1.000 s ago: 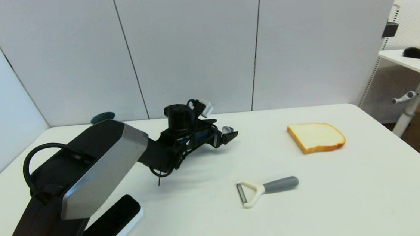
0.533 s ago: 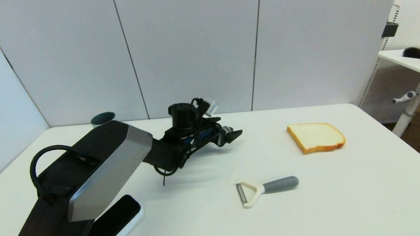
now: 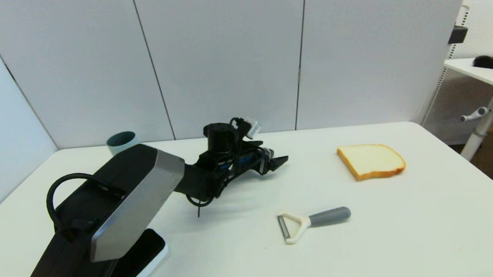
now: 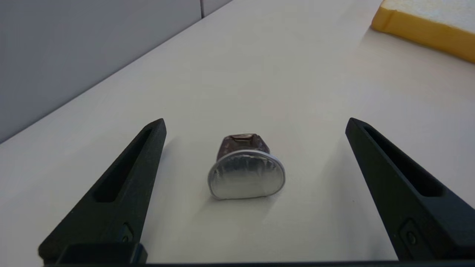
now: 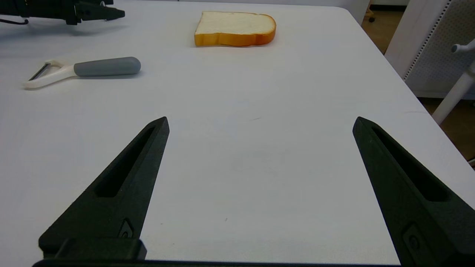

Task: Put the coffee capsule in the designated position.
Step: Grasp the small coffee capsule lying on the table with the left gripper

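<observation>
Bright, even light from overhead fills every view. Beneath the left claw (image 3: pixel 280 162) a soft, blurred shadow lies on the white worktop (image 3: pixel 411 222). In the left wrist view the coffee capsule (image 4: pixel 246 171), between the claw's 2 fingers, shows dull glare on its foil and a faint shadow; the bread slice (image 4: pixel 426 22) beyond is slightly soft.
</observation>
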Action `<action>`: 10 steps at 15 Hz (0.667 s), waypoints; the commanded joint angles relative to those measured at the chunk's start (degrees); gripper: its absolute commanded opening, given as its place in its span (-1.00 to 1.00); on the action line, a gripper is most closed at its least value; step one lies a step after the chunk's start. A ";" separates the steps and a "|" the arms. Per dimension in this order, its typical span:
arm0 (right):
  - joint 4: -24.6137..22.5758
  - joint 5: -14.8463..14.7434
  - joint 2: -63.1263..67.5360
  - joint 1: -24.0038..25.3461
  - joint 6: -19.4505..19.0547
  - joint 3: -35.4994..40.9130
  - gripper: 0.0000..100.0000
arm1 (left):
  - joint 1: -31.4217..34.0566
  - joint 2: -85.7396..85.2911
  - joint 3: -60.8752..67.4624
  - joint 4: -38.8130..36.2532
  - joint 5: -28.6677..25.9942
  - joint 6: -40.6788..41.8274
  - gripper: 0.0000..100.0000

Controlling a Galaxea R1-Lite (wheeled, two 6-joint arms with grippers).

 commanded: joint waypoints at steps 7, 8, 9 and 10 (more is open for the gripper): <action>0.01 0.02 0.07 0.02 -0.03 0.00 1.00 | -0.23 0.06 -0.82 0.66 0.14 0.44 1.00; 0.01 0.02 0.07 0.02 -0.03 0.00 1.00 | -0.23 0.06 -0.73 0.66 0.23 0.44 1.00; 0.01 0.02 0.07 0.02 -0.03 0.00 1.00 | -0.23 0.15 -0.73 0.84 0.23 0.53 1.00; 0.01 0.02 0.07 0.02 -0.03 0.00 1.00 | -0.23 0.24 -0.73 1.54 0.31 1.23 1.00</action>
